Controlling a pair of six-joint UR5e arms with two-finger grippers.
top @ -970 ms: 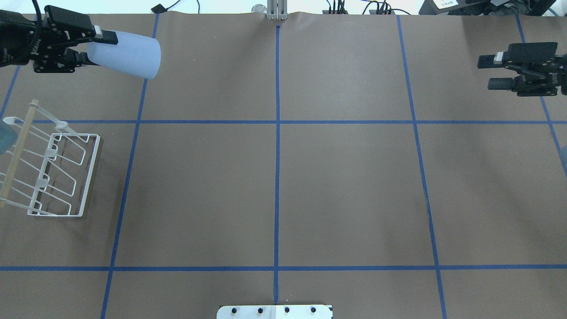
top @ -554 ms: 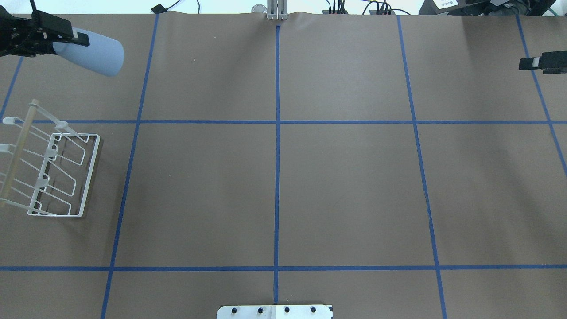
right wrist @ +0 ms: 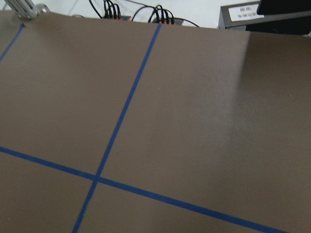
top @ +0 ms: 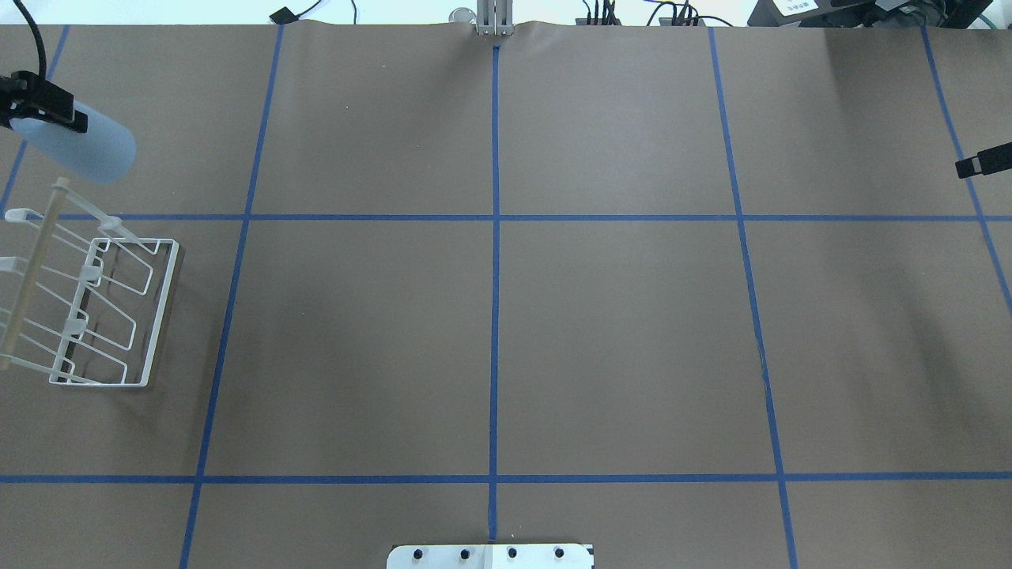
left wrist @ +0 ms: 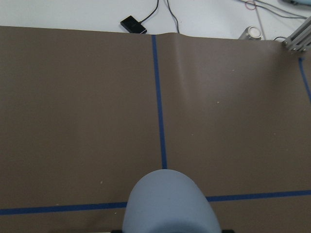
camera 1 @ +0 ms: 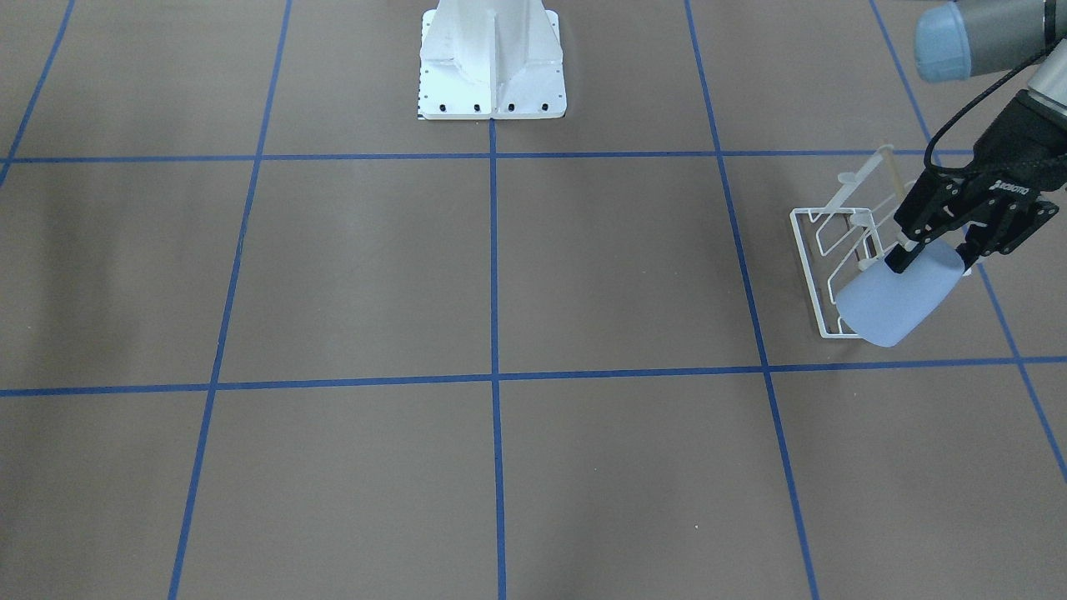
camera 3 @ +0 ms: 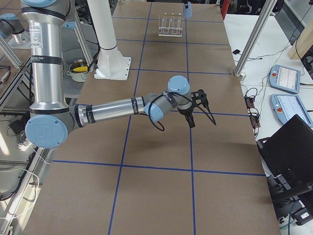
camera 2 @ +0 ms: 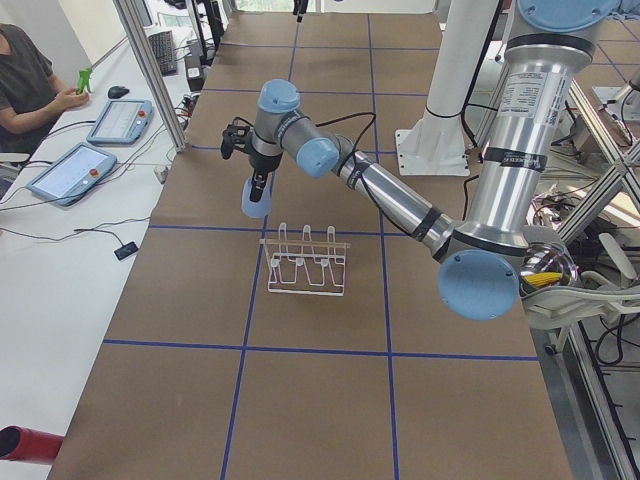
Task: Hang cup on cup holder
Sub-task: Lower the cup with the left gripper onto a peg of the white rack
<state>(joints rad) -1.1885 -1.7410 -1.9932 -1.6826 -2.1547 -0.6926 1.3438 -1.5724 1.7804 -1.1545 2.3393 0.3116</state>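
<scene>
Left claw (camera 1: 934, 257) clenched round cup (camera 1: 894, 304) base, rim jutting out beyond it, aloft near cup holder (camera 1: 809, 271)

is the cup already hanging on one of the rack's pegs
No, the cup is held off the table in the left gripper, apart from the cup holder, whose pegs are all bare.

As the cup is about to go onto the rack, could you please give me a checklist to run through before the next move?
1. Cup clamped in the left gripper fingers: ok.
2. Cup's wider end points away from the fingers, tilted downward: ok.
3. Cup holder upright, pegs free: ok.
4. Cup over a peg: not ok, it hangs beyond the holder's end.
5. Right gripper far from the holder: ok.
</scene>
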